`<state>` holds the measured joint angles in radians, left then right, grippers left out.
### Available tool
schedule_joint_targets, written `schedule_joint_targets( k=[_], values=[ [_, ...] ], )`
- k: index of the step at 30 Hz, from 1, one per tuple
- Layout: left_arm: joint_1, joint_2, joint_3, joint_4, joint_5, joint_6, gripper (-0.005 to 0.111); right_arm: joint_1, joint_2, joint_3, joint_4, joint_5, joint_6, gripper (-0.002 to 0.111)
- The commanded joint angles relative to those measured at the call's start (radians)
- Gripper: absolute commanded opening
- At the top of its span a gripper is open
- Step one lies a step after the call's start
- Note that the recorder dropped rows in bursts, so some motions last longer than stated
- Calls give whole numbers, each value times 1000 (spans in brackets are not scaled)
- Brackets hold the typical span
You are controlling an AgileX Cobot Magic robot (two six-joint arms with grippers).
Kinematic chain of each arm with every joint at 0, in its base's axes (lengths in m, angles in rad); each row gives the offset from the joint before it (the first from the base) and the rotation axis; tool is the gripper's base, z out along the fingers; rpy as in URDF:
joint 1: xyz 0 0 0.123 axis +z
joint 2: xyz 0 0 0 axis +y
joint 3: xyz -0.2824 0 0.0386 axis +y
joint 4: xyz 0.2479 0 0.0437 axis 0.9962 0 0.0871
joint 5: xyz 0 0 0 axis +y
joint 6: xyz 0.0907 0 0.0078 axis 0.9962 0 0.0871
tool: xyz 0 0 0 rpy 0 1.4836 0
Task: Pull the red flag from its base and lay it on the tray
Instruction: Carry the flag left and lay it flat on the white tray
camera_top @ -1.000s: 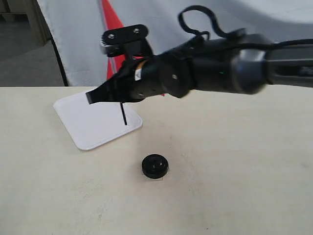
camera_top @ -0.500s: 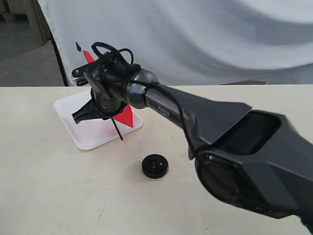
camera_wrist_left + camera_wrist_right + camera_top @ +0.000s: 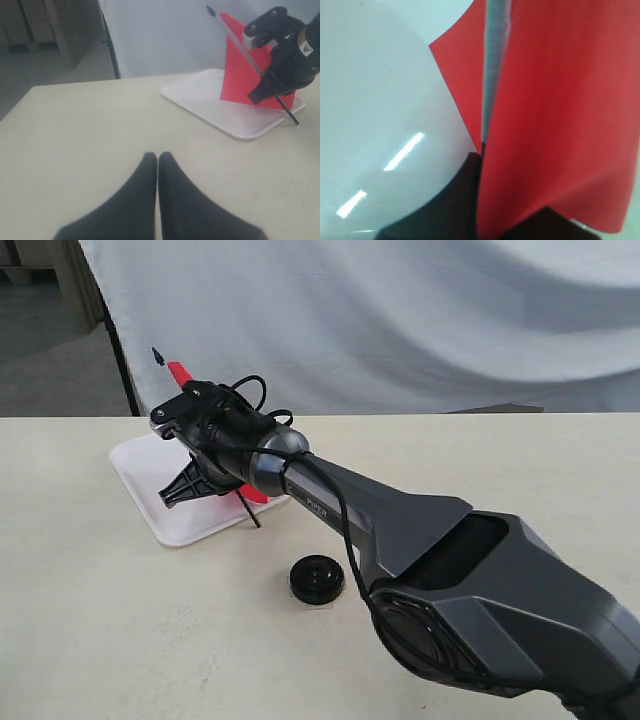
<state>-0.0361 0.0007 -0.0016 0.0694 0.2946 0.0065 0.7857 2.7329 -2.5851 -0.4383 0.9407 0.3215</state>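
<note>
My right gripper reaches across to the left and hangs over the tray, shut on the red flag. The flag leans steeply, its pointed tip up and back. The lower end of the pole is at the tray's near edge. In the right wrist view the red flag and its grey-white sleeve fill the picture above the tray. The base stands empty on the table, right of the tray. My left gripper is shut and empty, low over the table, facing the tray and flag.
A white cloth backdrop hangs behind the table. The beige tabletop spreads in front of the tray and base. The right arm's long body crosses the middle and right of the exterior view.
The right arm has swung over the tray, tipping the flag from near upright to a steep lean and lowering it. Base and tray have not moved.
</note>
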Motion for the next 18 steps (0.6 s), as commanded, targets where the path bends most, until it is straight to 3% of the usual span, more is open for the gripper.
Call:
schedule_joint_targets(
  k=[1, 10, 18],
  values=[
    [1, -1, 2, 5, -11, -7, 1, -12, 21, -8, -13, 3, -4, -1],
    [1, -1, 2, 5, -11, -7, 1, -12, 41, -8, -7, 6, -4, 4],
    [1, -1, 2, 5, -11, -7, 1, -12, 41, -8, 5, 4, -4, 62]
  ],
)
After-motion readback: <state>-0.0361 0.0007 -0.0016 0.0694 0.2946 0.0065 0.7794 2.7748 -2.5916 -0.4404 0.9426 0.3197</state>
